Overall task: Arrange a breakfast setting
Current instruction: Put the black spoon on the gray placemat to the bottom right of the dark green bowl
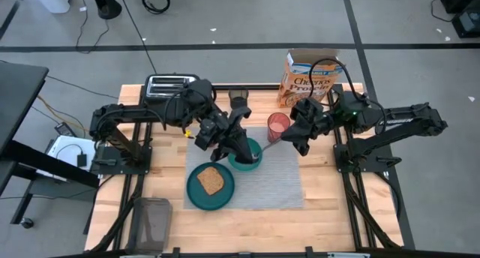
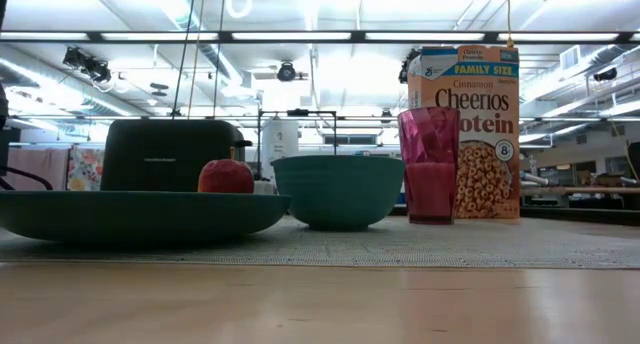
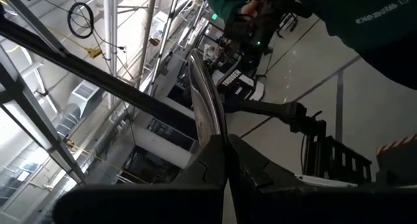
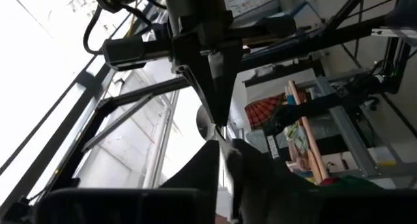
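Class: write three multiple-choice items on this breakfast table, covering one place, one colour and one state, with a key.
1. Where does the toast slice lie?
A. in the bowl
B. on the teal plate
C. in the toaster

2. What colour is the cup beside the Cheerios box?
A. white
B. yellow
C. pink

3. The left gripper is
A. shut on the metal spoon
B. open above the plate
C. shut on the cup

Key:
1 B, the high view shows toast on the plate.
2 C, the low view shows it pink.
3 A, its fingers pinch the spoon's handle.
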